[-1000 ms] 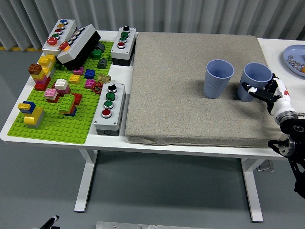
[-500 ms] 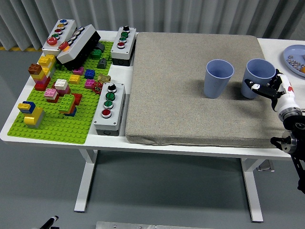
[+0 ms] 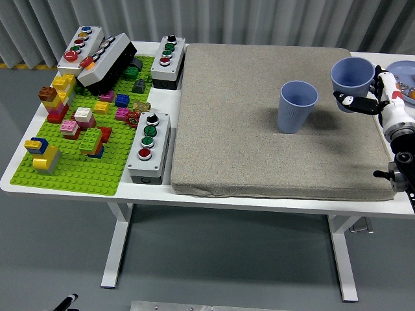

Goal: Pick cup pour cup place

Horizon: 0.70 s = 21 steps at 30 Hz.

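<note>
Two light blue cups are in the head view. One cup (image 3: 296,106) stands upright on the grey mat (image 3: 259,142), right of its middle. The other cup (image 3: 351,76) is raised above the mat's right edge, held upright in my right hand (image 3: 364,98), whose black fingers wrap its lower part. What is inside either cup cannot be seen. Only a tip of my left hand shows, at the bottom left edge.
A blue plate (image 3: 403,76) with small items lies at the far right edge, just behind my hand. Left of the mat are button boxes (image 3: 149,145) and a green baseplate (image 3: 78,155) with several toy bricks.
My right hand closed on the right cup and lifted it off the mat, carrying it up and slightly back. The middle cup stayed put.
</note>
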Each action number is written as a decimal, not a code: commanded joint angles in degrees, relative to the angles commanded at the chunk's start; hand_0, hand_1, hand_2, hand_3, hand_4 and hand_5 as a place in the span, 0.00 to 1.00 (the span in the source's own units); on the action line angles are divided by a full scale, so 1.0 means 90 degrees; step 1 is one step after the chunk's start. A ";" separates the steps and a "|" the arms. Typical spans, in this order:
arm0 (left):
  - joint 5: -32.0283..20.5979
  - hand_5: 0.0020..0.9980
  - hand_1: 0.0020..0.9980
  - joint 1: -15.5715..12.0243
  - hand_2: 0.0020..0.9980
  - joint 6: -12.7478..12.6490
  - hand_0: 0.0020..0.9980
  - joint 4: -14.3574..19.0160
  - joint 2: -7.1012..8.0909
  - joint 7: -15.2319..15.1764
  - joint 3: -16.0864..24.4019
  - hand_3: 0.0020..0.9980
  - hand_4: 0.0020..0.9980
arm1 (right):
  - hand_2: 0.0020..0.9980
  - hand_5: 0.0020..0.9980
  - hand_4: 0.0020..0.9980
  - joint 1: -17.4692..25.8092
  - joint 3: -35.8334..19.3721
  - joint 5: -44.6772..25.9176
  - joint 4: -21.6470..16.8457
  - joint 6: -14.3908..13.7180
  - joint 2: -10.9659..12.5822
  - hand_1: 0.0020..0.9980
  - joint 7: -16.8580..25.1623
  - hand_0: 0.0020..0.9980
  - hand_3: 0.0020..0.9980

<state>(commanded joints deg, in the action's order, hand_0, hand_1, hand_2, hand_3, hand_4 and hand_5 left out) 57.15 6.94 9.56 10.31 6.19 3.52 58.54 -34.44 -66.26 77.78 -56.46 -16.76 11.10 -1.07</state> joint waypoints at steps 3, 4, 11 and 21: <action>-0.0007 1.00 0.83 -0.0004 0.90 -0.0001 0.87 0.0000 0.0001 0.0002 -0.0005 0.79 0.65 | 0.51 0.00 0.68 0.0000 0.0053 0.0690 -0.0188 -0.0072 -0.0008 0.61 -0.0267 0.75 0.64; -0.0006 1.00 0.83 -0.0004 0.90 0.0000 0.87 0.0000 0.0002 0.0004 -0.0010 0.79 0.65 | 0.51 0.00 0.68 0.0001 0.0067 0.0922 -0.0241 -0.0083 -0.0012 0.61 -0.0347 0.75 0.64; -0.0016 1.00 0.83 -0.0018 0.90 0.0001 0.87 0.0000 0.0007 0.0007 -0.0027 0.79 0.65 | 0.52 0.01 0.69 -0.0002 0.0159 0.2359 -0.0522 -0.0141 -0.0065 0.62 -0.0753 0.77 0.65; -0.0014 1.00 0.83 -0.0018 0.90 -0.0002 0.87 0.0000 0.0007 0.0005 -0.0011 0.80 0.65 | 0.52 0.03 0.69 -0.0080 0.0219 0.3524 -0.0730 -0.0083 -0.0102 0.62 -0.1070 0.77 0.65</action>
<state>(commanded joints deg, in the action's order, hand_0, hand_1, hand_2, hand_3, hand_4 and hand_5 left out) 57.03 6.78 9.55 10.31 6.25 3.57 58.44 -35.16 -64.29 109.50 -63.04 -17.51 10.18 -10.70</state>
